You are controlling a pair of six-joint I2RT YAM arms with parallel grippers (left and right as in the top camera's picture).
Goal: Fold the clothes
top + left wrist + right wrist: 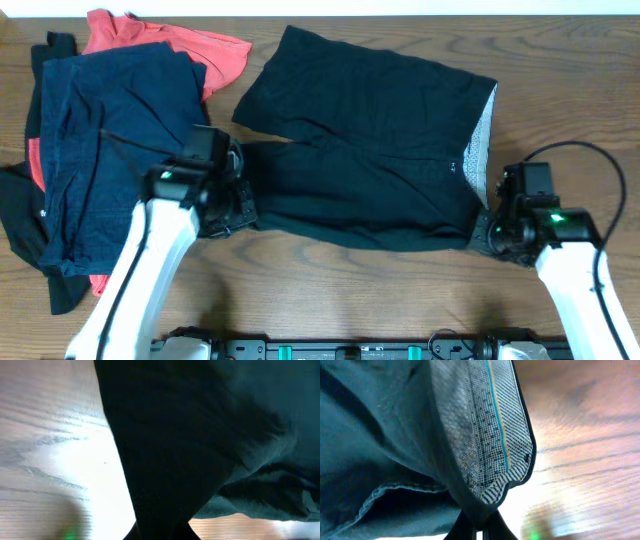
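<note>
Black shorts [370, 140], one of the clothes, are in the middle of the table, their near edge lifted off it by both grippers, with a pale patterned lining [481, 135] showing at the right edge. My left gripper [232, 208] is shut on the shorts' near left corner; black cloth [165, 460] fills the left wrist view. At the near right corner my right gripper [497, 232] is shut on the waistband, and the cloth [395, 435] with the patterned lining [485, 435] runs down between the fingers [492, 532].
A pile of other clothes sits at the left: a navy garment [100, 140] on top, a coral-red one [190, 45] behind it and a black one [25, 215] at the far left edge. Bare wooden table [350, 290] lies in front of the shorts.
</note>
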